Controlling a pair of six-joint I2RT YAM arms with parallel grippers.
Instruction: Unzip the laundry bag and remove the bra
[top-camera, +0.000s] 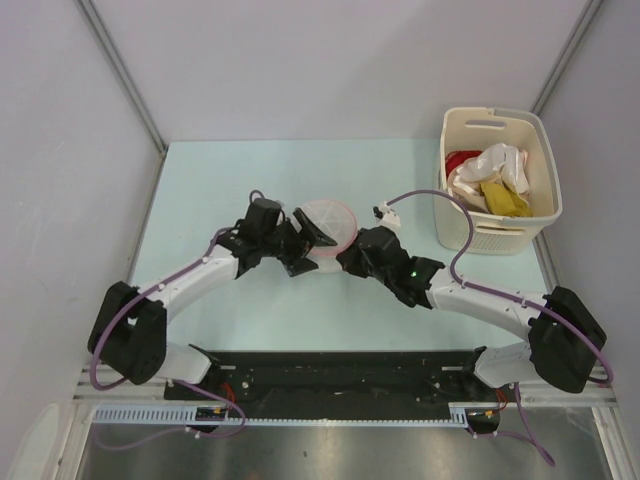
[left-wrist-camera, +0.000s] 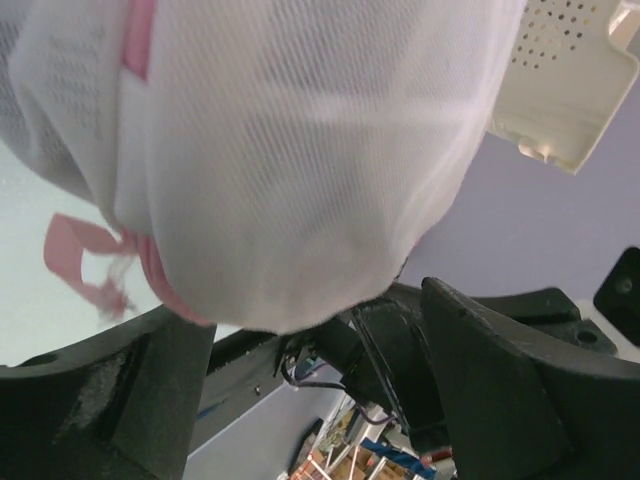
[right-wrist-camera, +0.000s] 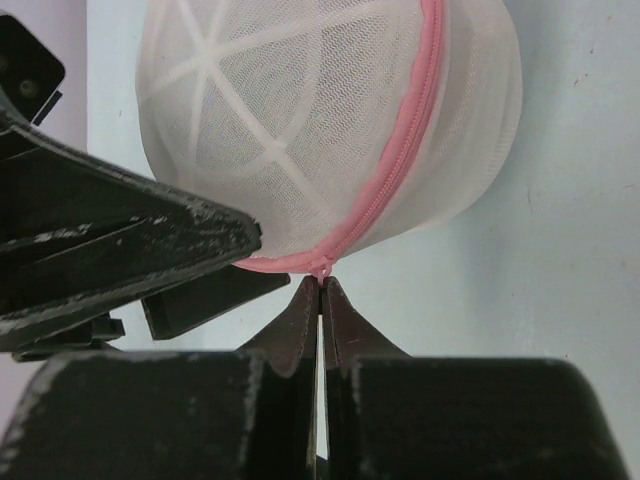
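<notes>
The laundry bag (top-camera: 328, 222), a round white mesh pouch with a pink zipper (right-wrist-camera: 400, 160), lies mid-table between both grippers. My right gripper (right-wrist-camera: 321, 283) is shut on the small pink zipper pull (right-wrist-camera: 323, 268) at the bag's near rim; seen from above, the right gripper (top-camera: 347, 255) sits at the bag's lower right. My left gripper (top-camera: 305, 243) is at the bag's left side. In its wrist view the left gripper (left-wrist-camera: 315, 310) stands open, fingers wide apart, with the bag's rounded end (left-wrist-camera: 300, 150) bulging between them. The bra shows in no view.
A cream plastic basket (top-camera: 500, 240) holding white, yellow and red clothes (top-camera: 490, 180) stands at the right of the table, and its corner (left-wrist-camera: 560, 90) shows in the left wrist view. A pink ribbon tag (left-wrist-camera: 85, 255) hangs from the bag. Grey walls enclose the table.
</notes>
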